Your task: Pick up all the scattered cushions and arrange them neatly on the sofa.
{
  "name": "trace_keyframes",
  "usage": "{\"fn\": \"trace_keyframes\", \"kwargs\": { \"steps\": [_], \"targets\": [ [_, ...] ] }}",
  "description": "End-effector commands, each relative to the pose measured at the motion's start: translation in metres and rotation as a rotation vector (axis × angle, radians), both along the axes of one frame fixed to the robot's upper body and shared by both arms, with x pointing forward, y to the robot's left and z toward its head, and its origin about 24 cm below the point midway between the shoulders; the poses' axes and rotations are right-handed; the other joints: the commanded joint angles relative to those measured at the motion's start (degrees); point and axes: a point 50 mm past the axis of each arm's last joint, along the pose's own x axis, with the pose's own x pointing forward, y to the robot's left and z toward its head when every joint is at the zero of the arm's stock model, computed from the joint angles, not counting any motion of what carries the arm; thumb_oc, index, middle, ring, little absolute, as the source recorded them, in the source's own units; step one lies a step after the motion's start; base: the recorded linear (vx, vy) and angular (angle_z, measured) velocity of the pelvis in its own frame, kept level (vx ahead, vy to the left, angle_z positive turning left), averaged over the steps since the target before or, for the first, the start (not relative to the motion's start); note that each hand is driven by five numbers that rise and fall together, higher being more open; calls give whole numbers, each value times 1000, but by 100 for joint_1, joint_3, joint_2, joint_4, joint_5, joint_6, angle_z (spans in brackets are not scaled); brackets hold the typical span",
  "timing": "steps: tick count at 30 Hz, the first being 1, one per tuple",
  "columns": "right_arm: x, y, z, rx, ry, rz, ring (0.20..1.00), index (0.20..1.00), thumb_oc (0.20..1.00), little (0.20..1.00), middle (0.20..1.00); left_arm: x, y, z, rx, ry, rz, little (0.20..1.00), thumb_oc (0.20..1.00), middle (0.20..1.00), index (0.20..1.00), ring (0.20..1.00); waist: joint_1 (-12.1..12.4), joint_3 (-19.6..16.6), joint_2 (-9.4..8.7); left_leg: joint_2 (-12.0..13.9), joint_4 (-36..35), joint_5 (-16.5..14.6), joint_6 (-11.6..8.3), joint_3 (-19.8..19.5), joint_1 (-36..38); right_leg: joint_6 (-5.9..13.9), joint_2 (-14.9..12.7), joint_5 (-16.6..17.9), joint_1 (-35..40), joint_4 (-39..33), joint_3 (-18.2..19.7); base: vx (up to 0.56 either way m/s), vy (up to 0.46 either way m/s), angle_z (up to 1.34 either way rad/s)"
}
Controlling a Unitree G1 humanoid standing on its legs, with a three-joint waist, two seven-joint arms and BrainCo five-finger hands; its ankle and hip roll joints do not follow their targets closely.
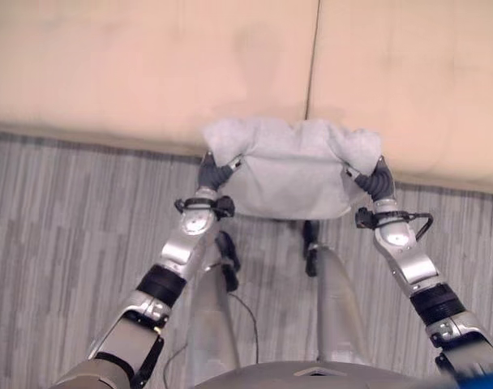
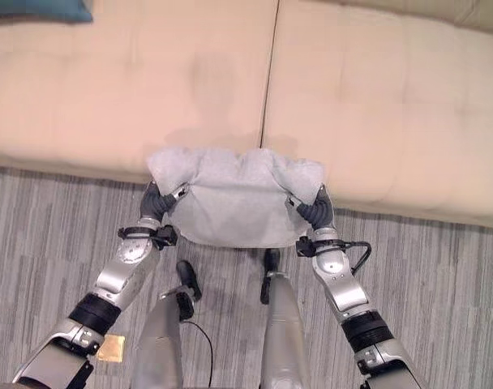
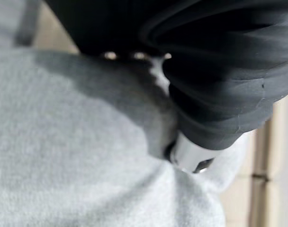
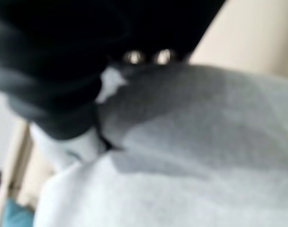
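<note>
I hold a light grey cushion [image 2: 234, 198] between both hands, in the air over the floor, just in front of the sofa's [image 2: 376, 97] front edge. My left hand [image 2: 155, 198] grips its left side and my right hand [image 2: 318, 209] its right side. The cushion's upper corners bulge out past both hands. In the left wrist view a silver finger [image 3: 189, 153] digs into the grey cloth [image 3: 63, 156]. The right wrist view shows the same fabric [image 4: 205, 156] pressed against the dark hand cover. A teal cushion [image 2: 36, 8] lies on the sofa at the far left.
The beige sofa seat spans the whole far side, with a seam [image 2: 269, 73] between two seat pads. Grey striped flooring [image 2: 36, 243] lies in front of it. A small yellowish scrap [image 2: 111, 348] lies on the floor near my left arm.
</note>
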Motion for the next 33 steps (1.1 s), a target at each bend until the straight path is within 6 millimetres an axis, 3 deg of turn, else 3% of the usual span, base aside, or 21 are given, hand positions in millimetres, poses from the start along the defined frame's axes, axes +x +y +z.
{"fn": "trace_keyframes", "kwargs": {
  "steps": [1,7,9,12,13,14,19,20,21,22,24,25,26,27,28,31,33],
  "targets": [
    [-7,20,32,8,-189,158,200,200,200,200,200,-7,-34,33,-108,-211,-179,200,200,200,200,200,-115,-622,56,62,-983,427,-187,-196,742,428,-78,130,1012,-867,36,253,145,3],
    [-18,11,20,-2,-135,155,200,200,200,200,200,-24,-21,3,-83,-108,-170,200,200,200,200,200,-84,-807,-69,-84,-1170,264,-157,-32,1661,587,-166,385,2100,-1539,-23,187,111,-6],
    [-23,7,15,-11,-113,151,200,200,200,200,200,-34,-11,-14,-72,-43,-148,200,200,200,200,200,-63,-905,-142,-198,-1161,6,-79,85,2063,699,-216,548,2514,-1750,20,209,180,-5],
    [-26,6,12,-15,-100,151,200,200,200,200,200,-40,-7,-24,-62,-7,-143,200,200,200,200,200,-48,-983,-194,-300,-1223,-88,-9,178,2260,784,-283,750,2644,-1851,83,120,135,-18],
    [-28,5,11,-22,-93,153,200,200,200,200,200,-45,-3,-31,-46,21,-139,200,200,200,200,200,-50,-1008,-235,-396,-1254,-181,57,265,2415,894,-356,1093,2686,-1825,189,83,151,-18],
    [-29,6,10,-21,-89,156,200,200,200,200,200,-47,-2,-33,-42,28,-137,200,200,200,200,200,-61,-1026,-234,-446,-1316,-174,102,289,2454,912,-361,1182,2657,-1799,241,116,202,-16],
    [-31,7,7,-25,-76,177,200,200,200,200,200,-49,1,-35,-22,35,-145,200,200,200,200,200,-60,-1044,-202,-595,-1529,-226,233,356,2730,933,-279,1216,2586,-1420,425,81,117,-21],
    [-33,6,5,-31,-65,176,200,200,200,200,200,-49,-2,-37,-30,48,-147,200,200,200,200,200,-156,-1030,-150,-618,-1658,-211,254,309,2862,854,10,925,2530,-1299,582,54,48,-11],
    [-33,6,5,-31,-65,176,200,200,200,200,200,-49,-2,-37,-30,48,-147,200,200,200,200,200,-153,-1039,-151,-617,-1670,-191,252,314,2851,849,13,943,2517,-1310,586,126,110,-9],
    [-34,5,3,-36,-58,172,200,200,200,200,200,-48,-2,-37,-45,46,-135,200,200,200,200,200,-244,-1032,-99,-659,-1768,-175,259,269,2958,784,487,507,2478,-1340,963,56,57,5],
    [-34,4,4,-39,-63,175,200,200,200,200,200,-47,-3,-37,-42,43,-138,200,200,200,200,200,-258,-1060,-90,-694,-1815,-139,257,299,2956,729,649,460,2458,-1440,986,82,34,9],
    [-36,3,3,-38,-55,175,200,200,200,200,200,-45,-6,-36,-40,39,-142,200,200,200,200,200,-340,-1104,-103,-746,-1889,-151,257,287,3080,597,1007,349,2447,-1625,1135,139,-13,4],
    [-36,3,2,-44,-51,179,200,200,200,200,200,-44,-6,-34,-42,30,-141,200,200,200,200,200,-349,-1124,-118,-791,-1907,-177,260,303,3167,528,1136,352,2434,-1690,1091,124,-28,3],
    [-36,3,2,-44,-51,179,200,200,200,200,200,-44,-6,-34,-42,30,-140,200,200,200,200,200,-348,-1112,-114,-786,-1911,-182,257,303,3185,526,1141,349,2452,-1693,1089,118,-66,-11],
    [-38,0,1,-44,-47,171,200,200,200,200,200,-42,-7,-31,-46,15,-142,200,200,200,200,200,-333,-1157,-153,-819,-1876,-210,229,323,3258,477,1162,317,2513,-1710,792,120,-111,-13],
    [-42,-6,-2,-54,-36,155,200,200,200,200,200,-42,-13,-33,-51,23,-166,200,200,200,200,200,-383,-1209,-247,-843,-1669,-292,174,240,3238,377,1240,246,2774,-1848,893,98,-115,11],
    [-47,-15,-3,-69,-25,128,200,200,200,200,200,-42,-18,-34,-87,29,-172,200,200,200,200,200,-483,-1272,-305,-672,-1118,-293,-8,419,3155,251,1241,230,2970,-2010,767,116,-195,48]
  ]
}}
